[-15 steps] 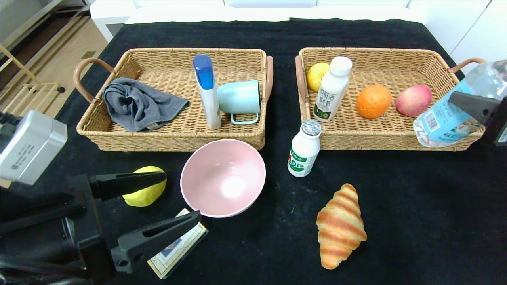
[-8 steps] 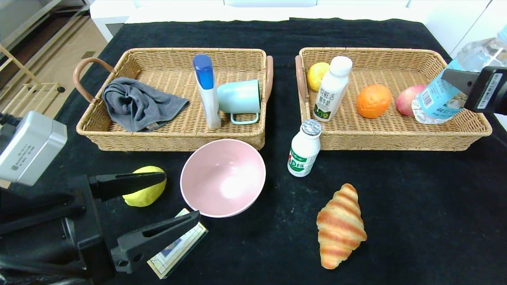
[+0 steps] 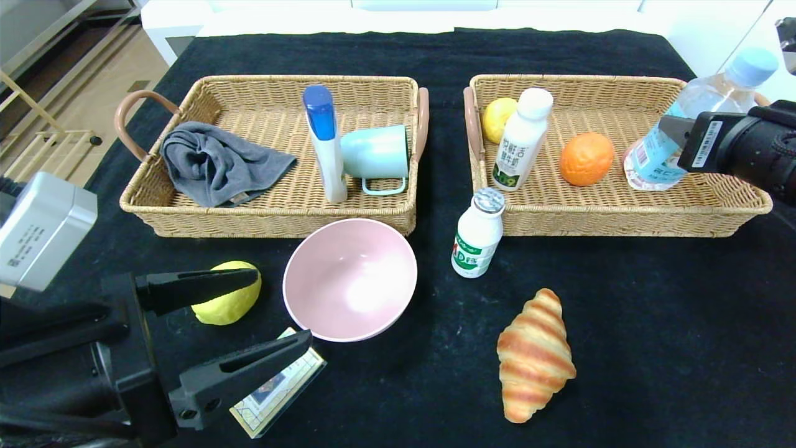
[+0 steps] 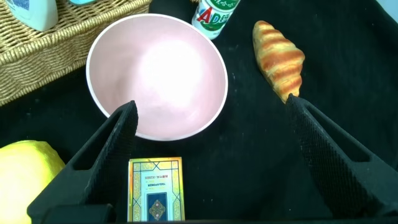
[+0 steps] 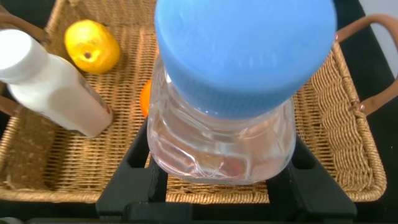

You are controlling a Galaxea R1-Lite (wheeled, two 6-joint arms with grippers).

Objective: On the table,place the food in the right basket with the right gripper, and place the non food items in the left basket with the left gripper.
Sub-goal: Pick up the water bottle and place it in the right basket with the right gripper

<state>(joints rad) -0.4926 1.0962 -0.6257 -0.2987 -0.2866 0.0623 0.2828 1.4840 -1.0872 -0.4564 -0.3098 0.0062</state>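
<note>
Two wicker baskets at the bench's far edge, both partly filled.
Left basket (image 3: pixel 186 214): grey cloth (image 3: pixel 217 165), blue-capped tube (image 3: pixel 325 142), mint mug (image 3: pixel 376 155). Right basket (image 3: pixel 622 214): yellow fruit (image 3: pixel 497 118), milk bottle (image 3: pixel 521 146), orange (image 3: pixel 586 158); right tool (image 3: pixel 675 134) pinches water bottle (image 3: pixel 690 130) over its right end. Left tool (image 3: pixel 249 323) spread, near-left corner, over card box (image 3: pixel 277 389); bowl (image 3: pixel 350 279), lemon (image 3: pixel 227 302), small bottle (image 3: pixel 477 233), croissant (image 3: pixel 535 354) on bench.

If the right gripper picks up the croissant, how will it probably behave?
The croissant lies flat on the table, so it probably will not roll. It looks light and soft, so a hard squeeze may dent it. Its tapered ends may slip; the wide middle seems safer.
</note>
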